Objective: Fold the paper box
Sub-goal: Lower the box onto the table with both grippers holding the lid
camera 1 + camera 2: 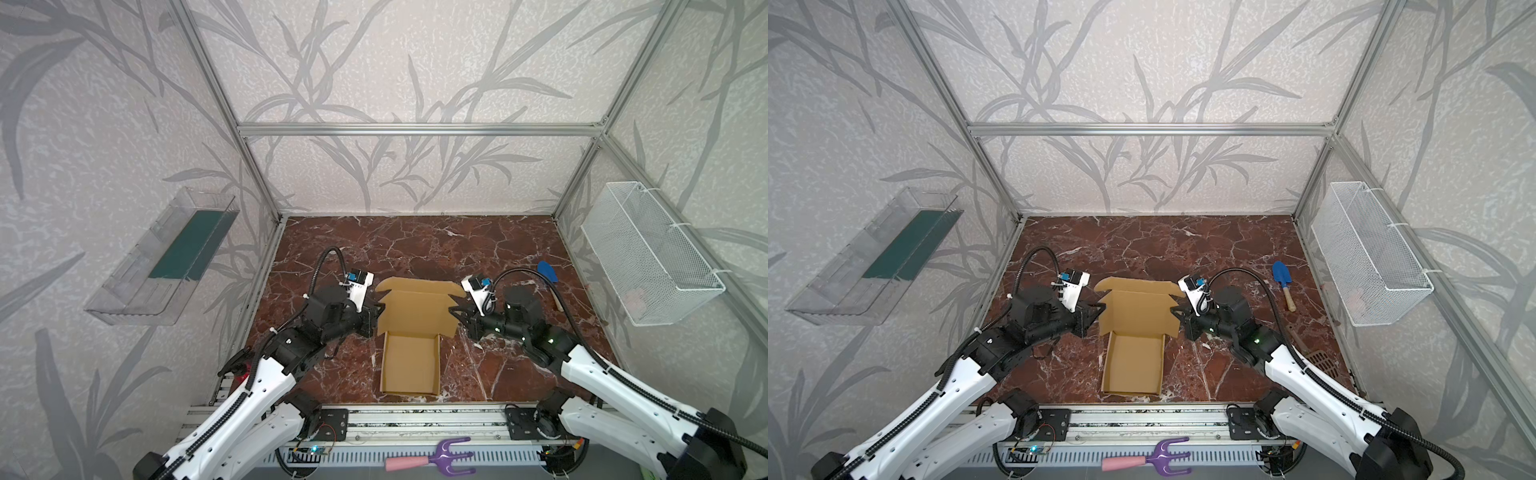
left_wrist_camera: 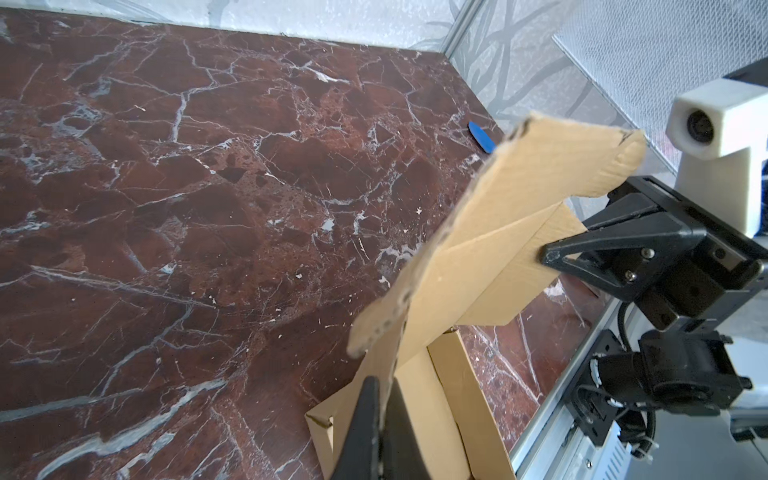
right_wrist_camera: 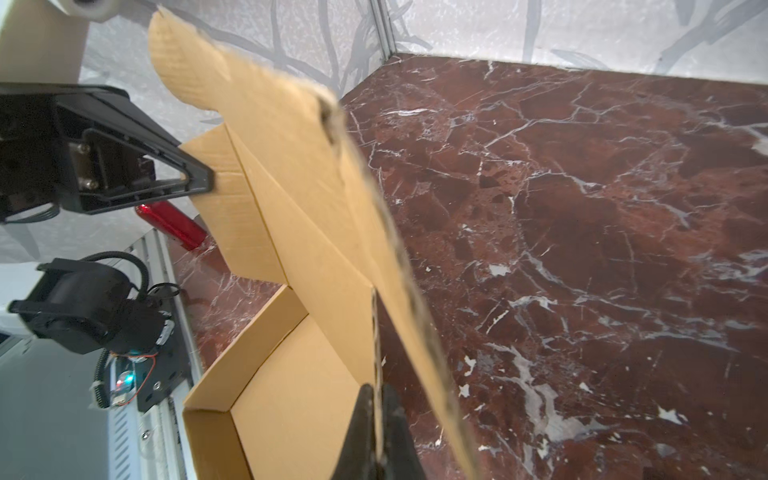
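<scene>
Item: paper box (image 1: 411, 361), partly folded, lid open.
Plain tan corrugated cardboard, unmarked. The shallow square tray is formed with its walls upright and sits near the front edge of the marble table (image 1: 415, 249). The lid panel rises tilted from the tray's far wall, side flaps spread outward, round-tabbed end flap topmost.

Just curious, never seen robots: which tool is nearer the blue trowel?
Right. The right tool grips the paper box at its right flap, toward the blue trowel; the left tool grips its left flap, farther away.

Overhead stereo; wrist close-ups, apparently facing
</scene>
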